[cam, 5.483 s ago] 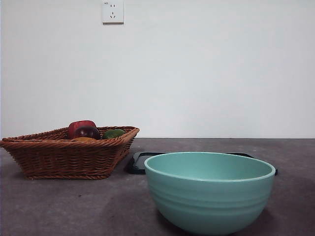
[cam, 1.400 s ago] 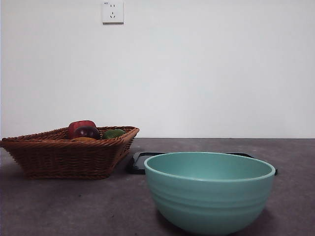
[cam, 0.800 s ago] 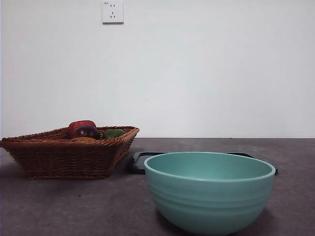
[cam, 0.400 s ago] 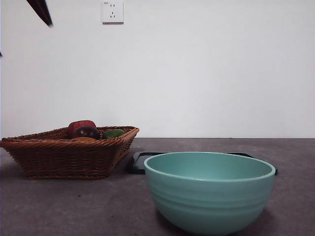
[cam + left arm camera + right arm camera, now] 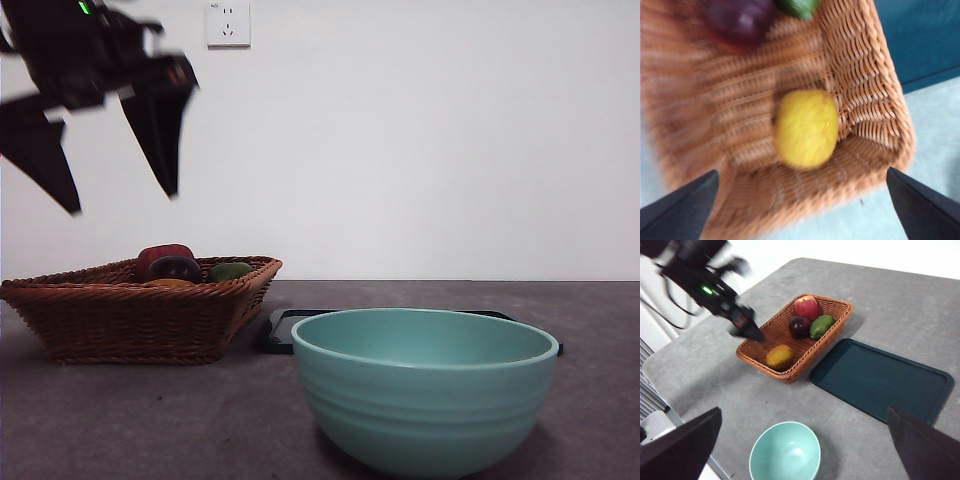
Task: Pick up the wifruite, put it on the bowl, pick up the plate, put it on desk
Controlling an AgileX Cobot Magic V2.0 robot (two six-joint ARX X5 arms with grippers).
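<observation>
Two black jaws of the left gripper [image 5: 120, 195] spread wide above the basket [image 5: 140, 315], over the wifruite [image 5: 806, 128]. Right gripper [image 5: 800, 440] hangs high, jaws apart. No readable writing shows.

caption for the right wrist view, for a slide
Left gripper open above wicker basket holding the wifruite; mint bowl and dark tray wait nearby.

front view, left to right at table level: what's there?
basket → tray → bowl. The left gripper hangs above the basket, jaws open.
</observation>
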